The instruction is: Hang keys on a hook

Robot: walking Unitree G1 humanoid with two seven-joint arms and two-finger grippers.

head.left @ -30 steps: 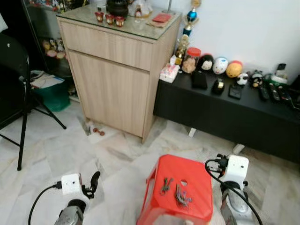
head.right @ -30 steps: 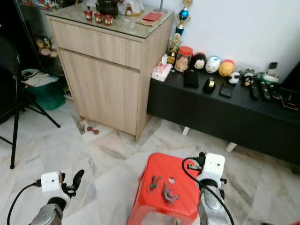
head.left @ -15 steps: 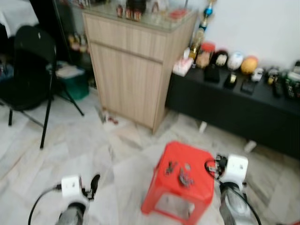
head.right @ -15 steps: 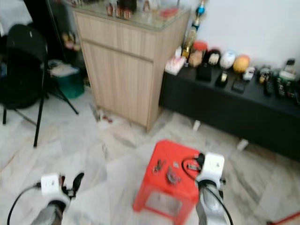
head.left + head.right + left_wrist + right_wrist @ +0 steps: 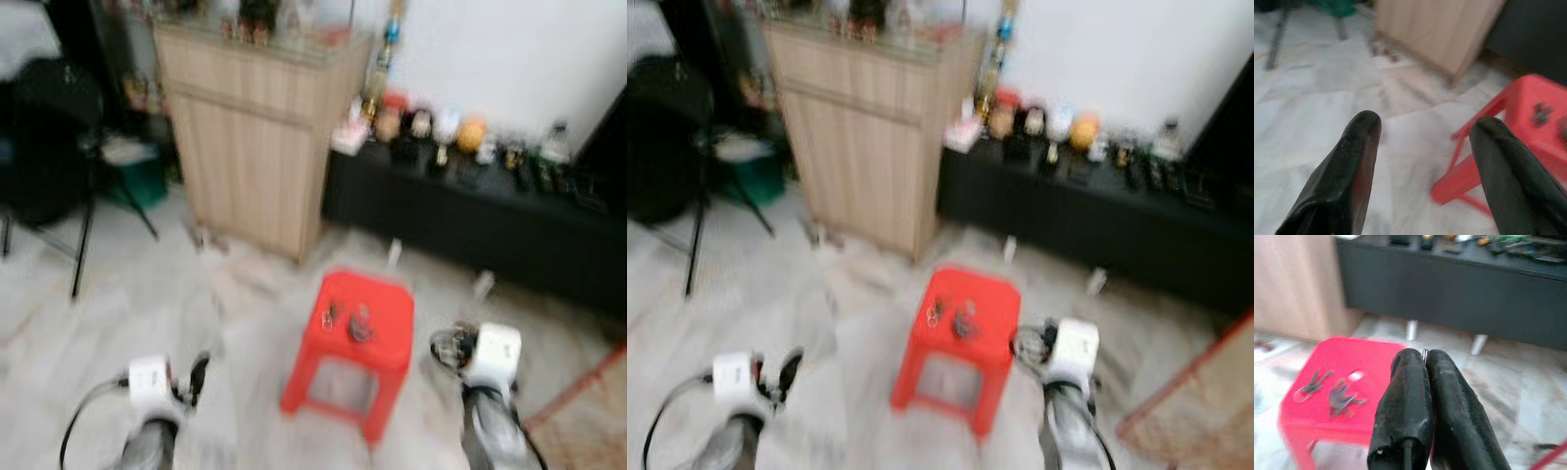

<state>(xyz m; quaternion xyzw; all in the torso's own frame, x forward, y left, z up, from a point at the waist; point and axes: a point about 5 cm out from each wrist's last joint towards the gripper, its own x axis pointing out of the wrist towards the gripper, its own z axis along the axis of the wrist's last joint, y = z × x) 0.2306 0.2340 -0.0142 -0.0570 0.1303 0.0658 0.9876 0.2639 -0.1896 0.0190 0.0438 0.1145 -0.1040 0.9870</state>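
Jaws of the left gripper [image 5: 1420, 142] stand spread wide with nothing between them, above the marble floor [image 5: 1317, 103] to the left of the stool. Jaws of the right gripper [image 5: 1425, 357] are pressed together and hold a thin metal thing; this gripper hangs just to the right of the stool.

One red plastic stool [image 5: 358, 333] stands on the floor between the two grippers. Two bunches of keys [image 5: 1330, 391] lie side by side on its top, near the middle, close together but apart; neither touches a gripper.

Behind the stool stands one light wooden cabinet [image 5: 260, 147] with small items on its top. To its right runs one low black table [image 5: 470, 211] carrying a row of small figures and other objects; blur prevents a count. One dark chair [image 5: 49, 157] stands at far left.
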